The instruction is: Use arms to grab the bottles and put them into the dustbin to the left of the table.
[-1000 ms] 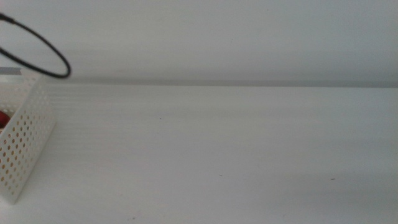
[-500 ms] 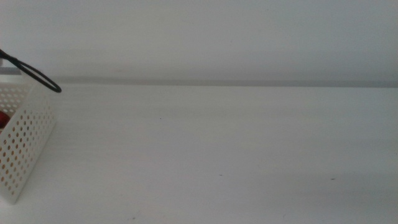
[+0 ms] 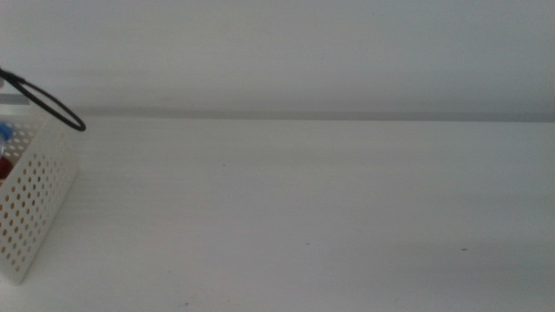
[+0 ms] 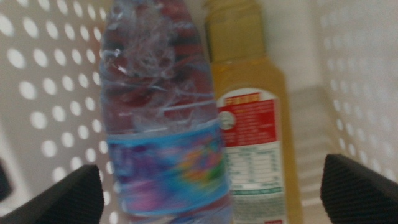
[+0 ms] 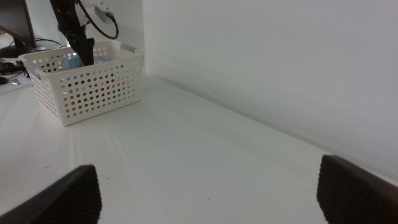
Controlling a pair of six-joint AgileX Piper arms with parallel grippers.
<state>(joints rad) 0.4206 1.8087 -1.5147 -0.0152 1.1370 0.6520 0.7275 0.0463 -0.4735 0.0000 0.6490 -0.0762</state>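
The left gripper is over the inside of the white perforated dustbin, its jaws wide apart. The clear water bottle with its blue label is blurred between them, touching neither jaw. The yellow-orange juice bottle lies beside it in the dustbin. In the middle view the dustbin is at the left edge; the blue cap and a bit of the red can show inside. The right gripper is open and empty above the table.
A black cable loop of the left arm hangs over the dustbin's far corner. The right wrist view shows the dustbin with the left arm reaching into it, and a white wall behind the table.
The black cable loop moved left and looks narrower in the middle view. A blue cap has appeared inside the dustbin where only red showed before.
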